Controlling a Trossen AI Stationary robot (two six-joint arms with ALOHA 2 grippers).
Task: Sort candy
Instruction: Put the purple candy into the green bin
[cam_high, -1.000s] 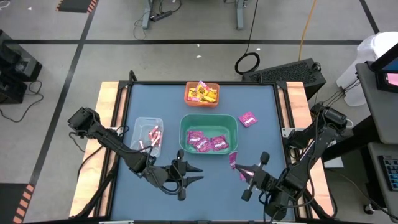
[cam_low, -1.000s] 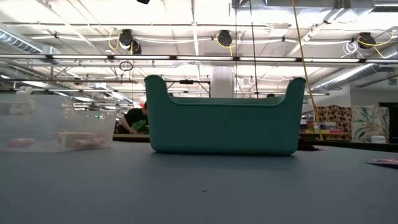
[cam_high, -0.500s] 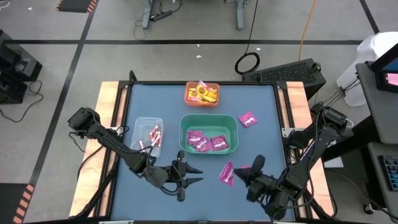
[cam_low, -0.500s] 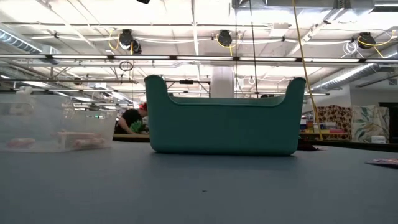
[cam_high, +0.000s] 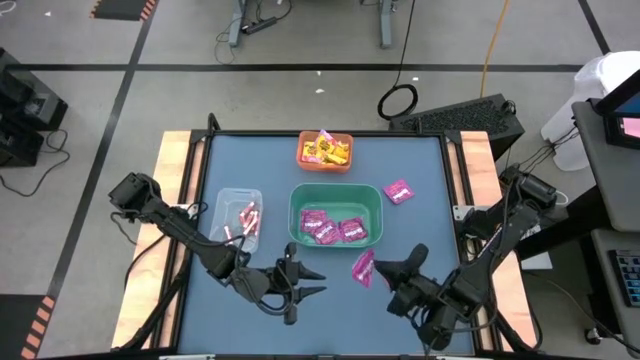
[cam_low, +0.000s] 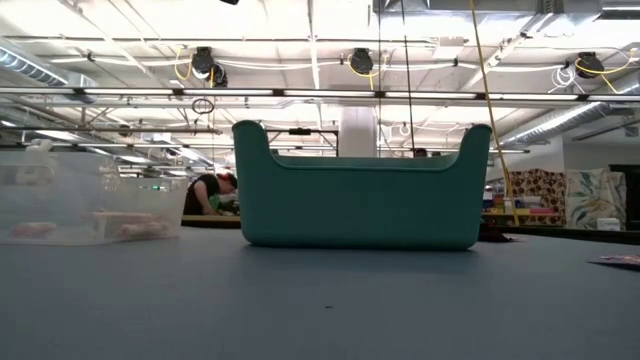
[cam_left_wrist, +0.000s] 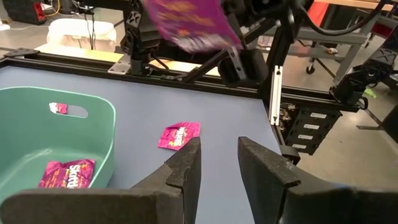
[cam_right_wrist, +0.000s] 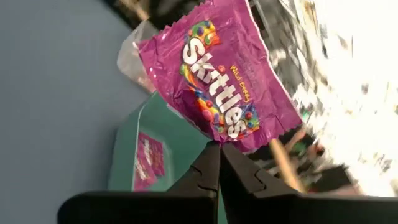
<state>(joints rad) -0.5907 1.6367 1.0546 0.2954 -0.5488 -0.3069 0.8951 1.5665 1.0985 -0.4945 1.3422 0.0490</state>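
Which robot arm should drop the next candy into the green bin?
The right arm. Its right gripper is already shut on a magenta Skittles packet, lifted off the table just beside the green bin. The left gripper waits open and empty near the table's front edge.

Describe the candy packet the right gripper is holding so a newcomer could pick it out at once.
Start at the green bin in the middle of the table. Just off its near right corner, the right gripper pinches a magenta-pink packet by its edge. Unlike the pink packets lying in the bin and the two packets on the table, it hangs in the air.
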